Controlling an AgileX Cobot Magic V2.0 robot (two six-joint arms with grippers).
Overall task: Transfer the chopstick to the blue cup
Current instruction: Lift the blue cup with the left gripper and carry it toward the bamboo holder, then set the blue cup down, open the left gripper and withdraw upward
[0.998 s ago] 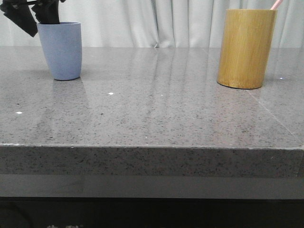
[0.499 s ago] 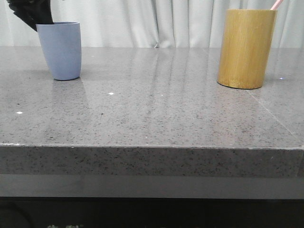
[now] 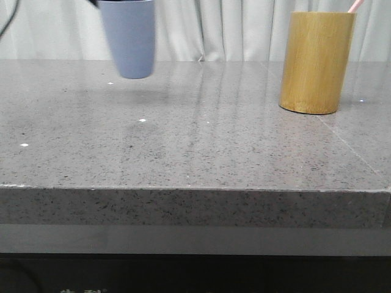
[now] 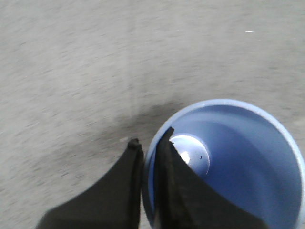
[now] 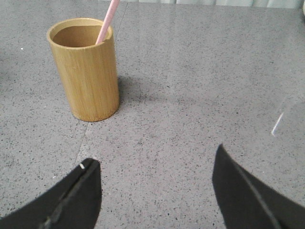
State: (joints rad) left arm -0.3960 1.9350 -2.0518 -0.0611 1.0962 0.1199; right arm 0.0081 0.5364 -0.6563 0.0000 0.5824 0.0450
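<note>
Low front camera faces across the grey table (image 3: 201,146); right wrist camera looks down, sharing its bamboo holder (image 3: 316,61); left wrist camera hovers closest.

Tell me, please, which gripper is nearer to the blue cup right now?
Left. The left gripper pinches the blue cup by its rim; the right gripper hovers open near the bamboo holder.

The counter (image 3: 201,146) looks like gray stone with tiny dark specks, smooth and a bit shiny. The blue cup (image 3: 128,38) looks like dull, smooth plastic. The tall yellow-brown holder (image 3: 316,61) looks like bamboo wood with fine lines. The chopstick (image 5: 107,21) is smooth and pale pink. The curtain (image 3: 214,27) behind is soft cloth.
</note>
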